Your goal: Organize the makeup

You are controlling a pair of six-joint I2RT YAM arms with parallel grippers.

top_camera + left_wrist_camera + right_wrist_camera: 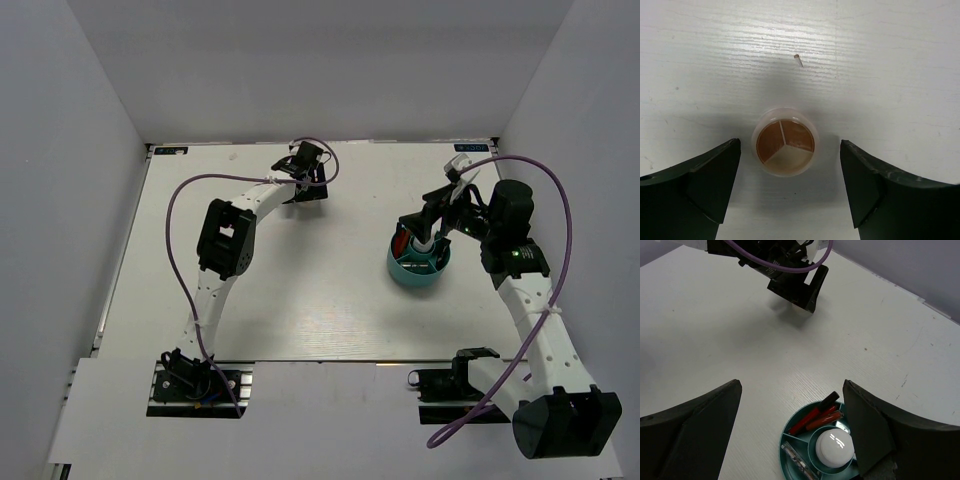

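A round peach compact (785, 141) with three tan and brown pans lies on the white table. My left gripper (789, 167) is open just above it, one finger on each side, not touching. In the top view the left gripper (305, 178) is at the far middle-left and hides the compact. My right gripper (791, 395) is open and empty over the teal divided tub (803, 436). The tub holds a white bottle (834, 448) in its centre cup, red-and-black pencils (810, 419), and a clear flat piece (795, 460). In the top view the right gripper (425, 238) hangs over the tub (400, 272).
A tiny speck (798, 60) lies on the table beyond the compact. The left arm's wrist (795, 282) shows at the top of the right wrist view. White walls close in the table at the back and both sides.
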